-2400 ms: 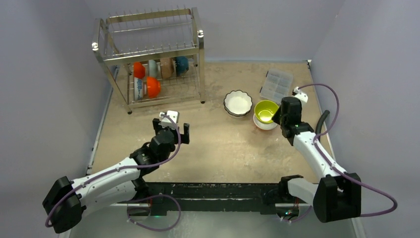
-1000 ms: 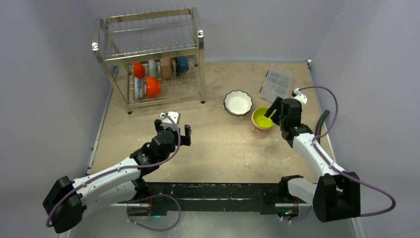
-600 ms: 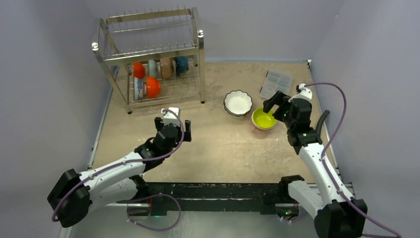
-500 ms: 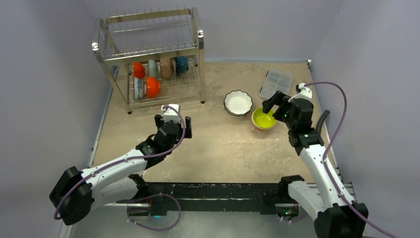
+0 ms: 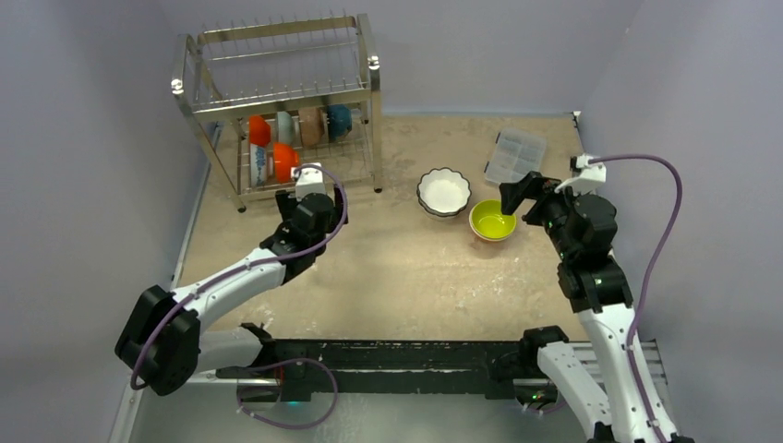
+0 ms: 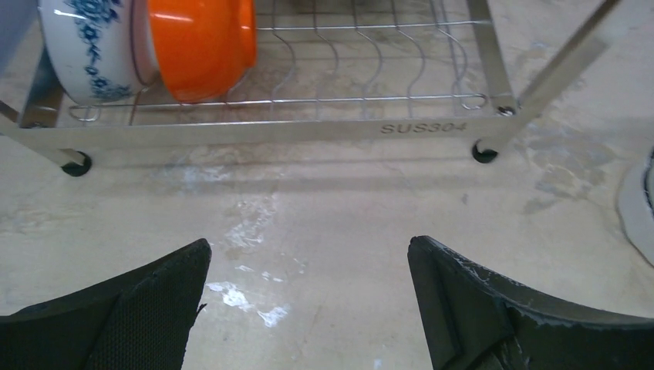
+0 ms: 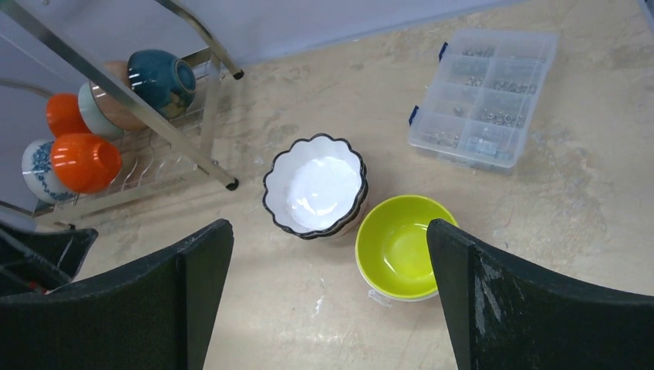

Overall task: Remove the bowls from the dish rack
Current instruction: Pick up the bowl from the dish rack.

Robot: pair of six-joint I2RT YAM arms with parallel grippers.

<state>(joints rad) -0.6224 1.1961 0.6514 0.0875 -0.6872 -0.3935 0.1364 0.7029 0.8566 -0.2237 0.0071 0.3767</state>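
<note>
The dish rack [image 5: 286, 100] stands at eleven o'clock on the worktop [image 5: 415, 277], bowls [image 5: 284, 161] in its lower tier. At two o'clock sit a white scalloped bowl [image 5: 443, 192] and a yellow-green bowl [image 5: 493, 221], with the right claw [image 5: 519, 196] just beside.

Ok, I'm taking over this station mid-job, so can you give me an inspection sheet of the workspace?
Surface: tan table, blotchy, with pale smears in front of the rack.
Job's things: dish rack far left, six bowls on edge in its lower tier; white scalloped bowl and yellow-green bowl (nested in another white bowl) upright on the table, side by side.
Clutter: clear compartment box, far right.
Grippers: left gripper open, empty, facing the rack's base; right gripper open, empty, above the upright bowls.
Cables: purple cables loop off both arms, away from the bowls.
Surroundings: plain grey walls; nothing else seen.
</note>
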